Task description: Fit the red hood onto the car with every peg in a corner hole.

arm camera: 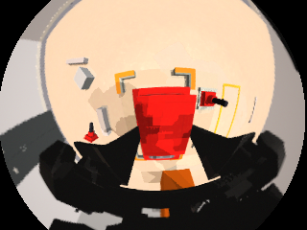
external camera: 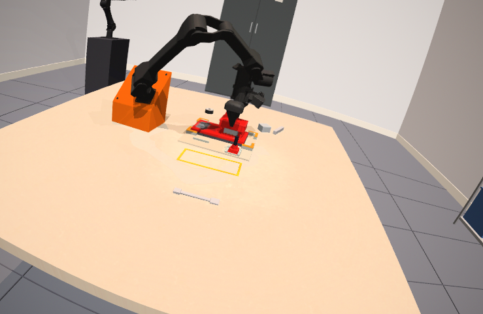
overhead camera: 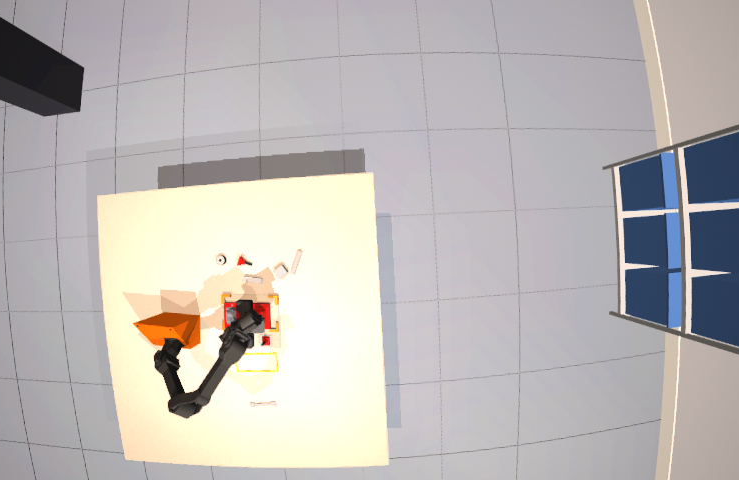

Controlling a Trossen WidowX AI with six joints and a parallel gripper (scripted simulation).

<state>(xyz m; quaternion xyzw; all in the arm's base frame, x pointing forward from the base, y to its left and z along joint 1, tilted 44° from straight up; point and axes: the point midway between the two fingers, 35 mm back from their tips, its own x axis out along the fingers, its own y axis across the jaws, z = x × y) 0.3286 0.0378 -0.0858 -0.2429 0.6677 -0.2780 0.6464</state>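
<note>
gripper [overhead camera: 255, 321] [external camera: 232, 120] [arm camera: 164, 126] wide, clamped on hood [external camera: 235, 123] [arm camera: 165, 120]; hood right above chassis [overhead camera: 230, 315] [external camera: 212, 130], long axes look roughly aligned, seating unclear.

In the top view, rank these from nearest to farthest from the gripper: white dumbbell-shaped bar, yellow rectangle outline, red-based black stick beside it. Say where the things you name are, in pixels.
1. Red-based black stick [overhead camera: 265, 340] [external camera: 233, 149] [arm camera: 209, 99], just below the gripper [overhead camera: 256, 322] [external camera: 232, 122] [arm camera: 164, 126] in the image
2. Yellow rectangle outline [overhead camera: 256, 371] [external camera: 239, 169] [arm camera: 231, 85], below that
3. White dumbbell-shaped bar [overhead camera: 263, 403] [external camera: 195, 196] [arm camera: 253, 110], lowest
</note>
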